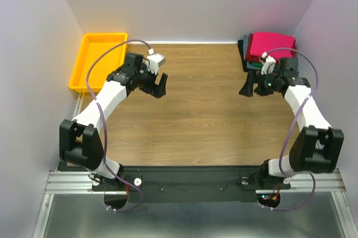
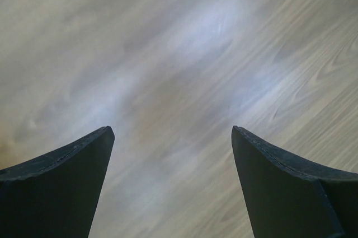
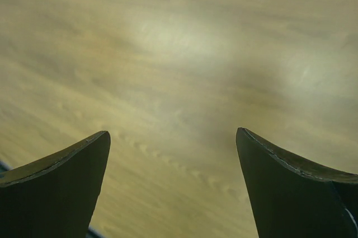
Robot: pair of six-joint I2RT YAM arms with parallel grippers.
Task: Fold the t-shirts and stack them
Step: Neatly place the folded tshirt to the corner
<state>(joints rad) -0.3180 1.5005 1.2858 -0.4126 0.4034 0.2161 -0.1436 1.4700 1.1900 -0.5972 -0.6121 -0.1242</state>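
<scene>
A stack of folded t-shirts [image 1: 271, 47] lies at the table's far right corner; the bright pinkish-red one is on top, with teal-green and dark grey edges [image 1: 246, 59] showing under it. My left gripper [image 1: 160, 85] is open and empty over the bare wood, left of centre. In the left wrist view [image 2: 170, 131] only blurred wood shows between its fingers. My right gripper [image 1: 253, 88] is open and empty, just in front and left of the stack. The right wrist view [image 3: 173, 134] shows only blurred wood between its fingers.
A yellow plastic tray [image 1: 89, 73] stands at the far left, partly off the wooden table top [image 1: 201, 120]. Grey walls close the left, back and right sides. Both arm bases sit on the rail at the near edge.
</scene>
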